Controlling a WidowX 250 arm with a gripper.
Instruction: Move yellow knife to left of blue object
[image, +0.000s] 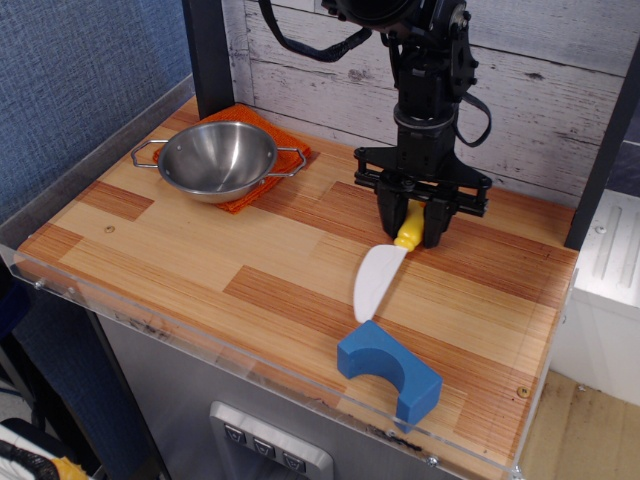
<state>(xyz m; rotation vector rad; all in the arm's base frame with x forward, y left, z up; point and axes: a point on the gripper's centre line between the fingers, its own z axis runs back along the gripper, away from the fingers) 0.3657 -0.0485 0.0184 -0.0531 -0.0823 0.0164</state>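
- Yellow knife (383, 268) hangs slanted from the hand (411, 226), its yellow handle pinched between the two black fingers (388, 212) and its broad white blade pointing down toward the near edge of the bench (200, 260).
- Whether the blade tip touches the wood or sits just above it cannot be told from this view.
- The hand is closed tight on the knife handle, with only the lower end of the handle showing below the fingers.
- The blade tip is near the top of the blue arch block (390, 371), which lies at the front right of the bench with its semicircular cut-out facing the near edge.
- A steel bowl with two wire handles (217, 159) rests on an orange cloth (258, 155) at the far left corner, well apart from the knife and the block.
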